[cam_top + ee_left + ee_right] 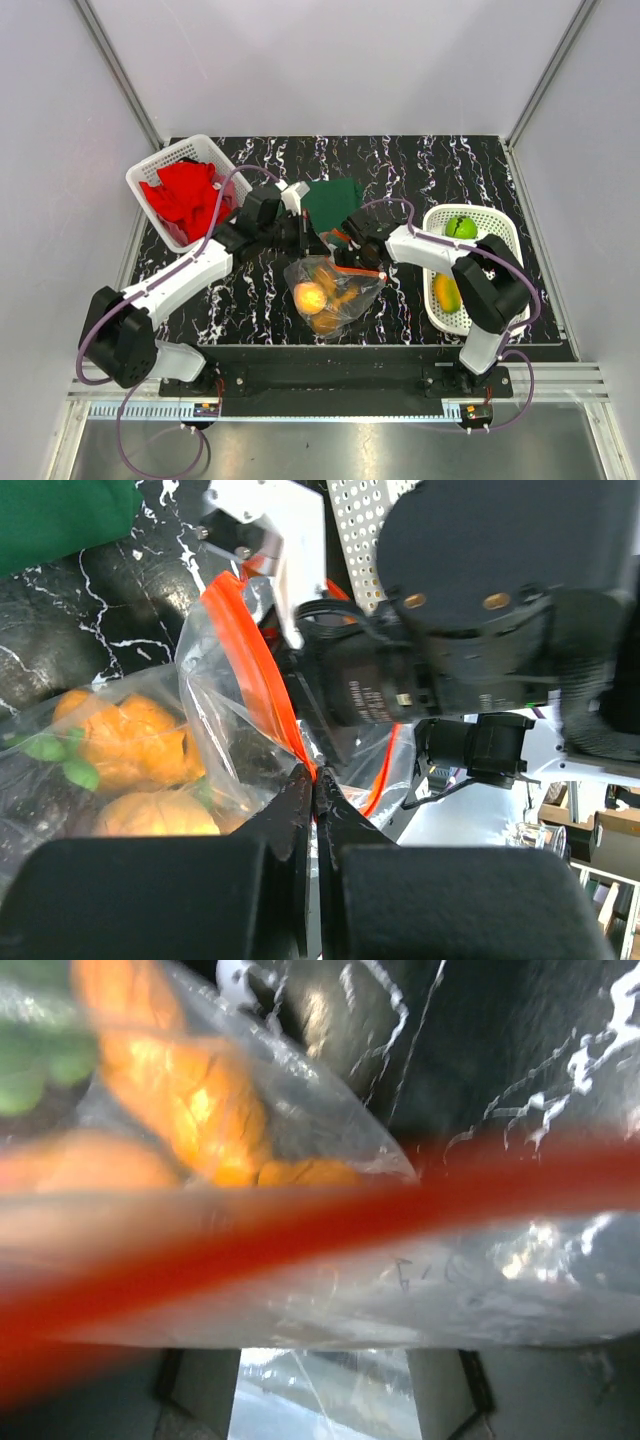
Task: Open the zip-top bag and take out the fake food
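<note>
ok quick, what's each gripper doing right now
left gripper: closed, pinching the orange-red zip strip of the zip-top bag.
right gripper: open, fingers apart, with the bag's strip lying across in front of them.

Pressed against the right wrist lens, the zip-top bag (pixel 480 1290) left its red zip strip (pixel 300 1230) a smeared band, while the fake food (pixel 190 1090) inside showed only as soft orange and green patches. The film covered the fingertips of the right gripper (pixel 320 1380), whose fingers ran off the bottom edge. In the left wrist view, the right arm (pixel 480 630) blocked the bag's far side, the left gripper (pixel 315 785) was cut by the bottom edge, and the green cloth (pixel 60 510) by the top-left corner. From above, the pieces in the bag were small but could be told apart.
</note>
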`<state>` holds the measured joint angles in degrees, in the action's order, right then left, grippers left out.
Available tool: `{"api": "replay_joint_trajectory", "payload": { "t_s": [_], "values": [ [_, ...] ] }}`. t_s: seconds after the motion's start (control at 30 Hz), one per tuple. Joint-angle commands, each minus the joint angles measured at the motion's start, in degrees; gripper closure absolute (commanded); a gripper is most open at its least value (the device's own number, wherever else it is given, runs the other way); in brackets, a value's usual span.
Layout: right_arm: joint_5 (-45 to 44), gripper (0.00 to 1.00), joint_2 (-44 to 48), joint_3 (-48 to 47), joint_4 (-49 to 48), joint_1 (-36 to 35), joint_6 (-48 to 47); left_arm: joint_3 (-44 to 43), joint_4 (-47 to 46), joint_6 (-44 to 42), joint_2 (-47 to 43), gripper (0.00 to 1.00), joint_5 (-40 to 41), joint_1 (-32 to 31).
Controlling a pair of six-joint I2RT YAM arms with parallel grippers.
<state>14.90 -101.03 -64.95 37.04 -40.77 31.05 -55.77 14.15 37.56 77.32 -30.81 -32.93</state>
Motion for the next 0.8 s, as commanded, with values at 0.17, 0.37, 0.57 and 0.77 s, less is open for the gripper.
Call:
{"api": "replay_joint_trajectory", "payload": {
  "t_s": [0.17,0.37,0.57,0.77],
  "values": [
    [-3.28,0.37,-1.71,6.85,-17.60,0.35,2.44,1.54,-5.54,1.02,0.99,1.00,-0.22,-1.26],
    [-3.13,0.69,-0.75,7.91,-20.43,0.34,0.60,2.24,-5.80,1.37,1.17,1.00,0.31,-1.79],
    [0.13,0.92,9.87,9.58,-18.76,0.26,-0.11,0.49,-4.05,0.23,0.82,1.00,1.18,-1.70],
    [5.67,0.96,17.00,5.37,-10.60,-0.71,-2.13,-3.90,-0.36,-2.40,0.29,1.00,2.77,-1.70]
  ]
}}
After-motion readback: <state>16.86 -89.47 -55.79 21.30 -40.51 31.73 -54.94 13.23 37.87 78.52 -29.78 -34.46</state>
